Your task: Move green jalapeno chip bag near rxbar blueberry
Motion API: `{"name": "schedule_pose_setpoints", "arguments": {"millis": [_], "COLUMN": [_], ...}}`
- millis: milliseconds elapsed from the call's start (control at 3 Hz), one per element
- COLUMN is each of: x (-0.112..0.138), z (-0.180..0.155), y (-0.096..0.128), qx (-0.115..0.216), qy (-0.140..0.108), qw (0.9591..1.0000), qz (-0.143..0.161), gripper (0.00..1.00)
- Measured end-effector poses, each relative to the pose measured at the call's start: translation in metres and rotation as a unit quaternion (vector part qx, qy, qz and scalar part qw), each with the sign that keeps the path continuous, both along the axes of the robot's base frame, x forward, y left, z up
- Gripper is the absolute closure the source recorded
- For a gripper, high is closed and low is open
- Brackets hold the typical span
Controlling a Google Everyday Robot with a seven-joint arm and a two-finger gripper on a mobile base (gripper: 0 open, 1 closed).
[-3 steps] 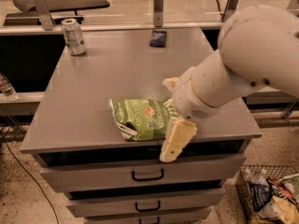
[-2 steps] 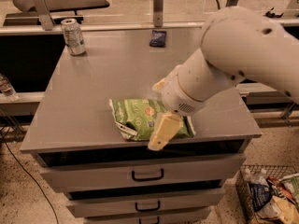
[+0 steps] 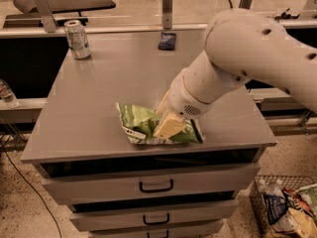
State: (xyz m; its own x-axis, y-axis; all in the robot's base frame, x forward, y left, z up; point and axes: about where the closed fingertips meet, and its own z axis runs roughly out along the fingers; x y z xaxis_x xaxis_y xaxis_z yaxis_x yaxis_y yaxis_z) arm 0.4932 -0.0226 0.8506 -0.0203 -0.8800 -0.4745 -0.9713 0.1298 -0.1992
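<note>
1. over the last second the hand (image 3: pixel 169 125) has slid left from the right edge of the bag (image 3: pixel 136 123) to sit over its middle-right part, at the near edge of the tabletop (image 3: pixel 109 83).
2. the arm (image 3: pixel 247 48) has swung with it and now comes down from the upper right, hiding the bag's far right corner.
3. the bag itself has not shifted: it lies flat and crumpled at the near middle of the tabletop, where it was a second ago.
4. this reads as the hand settling in for a grasp, so the carry has probably not begun.
5. the hand's pale tip lies on or just above the bag; whether it is wide, narrow or already holding the bag cannot be told.
6. the bar (image 3: pixel 167 40) lies at the far edge, a little right of centre and well apart from the bag. nearly the whole move is still to do, a straight run away from the near edge.
7. count: one bag, one bar, one can (image 3: pixel 78 38), one hand.
8. the can stands upright at the far left corner, apart from the bar and off the likely path.
9. below the tabletop three drawers (image 3: pixel 99 187) show, each with a dark handle.
</note>
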Motion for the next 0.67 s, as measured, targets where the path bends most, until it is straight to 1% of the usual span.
{"name": "schedule_pose_setpoints", "arguments": {"millis": [333, 667], "x": [0.006, 0.018], "z": [0.032, 0.099], "y": [0.003, 0.002], "qx": [0.003, 0.011], "qy": [-0.021, -0.08], "qw": [0.9998, 0.9967], "qz": [0.005, 0.012], "gripper": [0.85, 1.0]}}
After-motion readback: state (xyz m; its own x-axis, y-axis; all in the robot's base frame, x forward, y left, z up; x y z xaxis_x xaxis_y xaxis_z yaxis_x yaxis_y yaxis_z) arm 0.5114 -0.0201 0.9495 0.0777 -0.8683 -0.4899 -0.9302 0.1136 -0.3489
